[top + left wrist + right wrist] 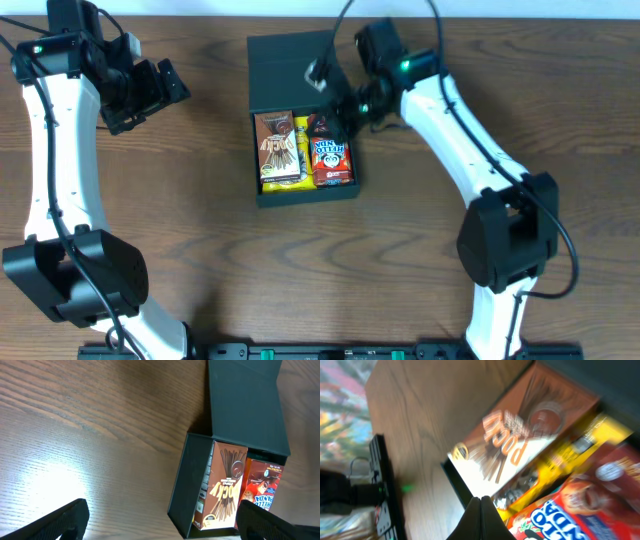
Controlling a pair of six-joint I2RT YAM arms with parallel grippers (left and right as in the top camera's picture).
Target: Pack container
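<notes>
1. Wood-grain counter fills every view, brown with darker streaks, and a black rail runs along its near edge.
2. The container sits near the middle of the counter, a little toward the far side. It is dark and matte, and its flap lid is folded back and lies open behind the tray.
3. Three snack packs lie flat and side by side inside the tray.
   - A brown Pocky box lies against the left wall.
   - A red Hello Panda box lies on the right.
   - A yellow packet shows as a narrow strip between them.
   - Together they span the tray from wall to wall.
4. The right gripper hangs over the far right part of the container, close to where the lid joins the tray.
   - Its fingers are pressed together.
   - In its own camera they point down toward the end of the Pocky box, where it meets the yellow packet.
   - They do not touch either pack.
5. From overhead, the right arm comes in across the counter from the right, and its wrist covers the lid's right corner.
6. The left gripper is over bare wood at the far left, well apart from the container.
   - Its fingers are spread wide.
   - Its camera looks past them at the container's left wall and the Pocky box.
</notes>
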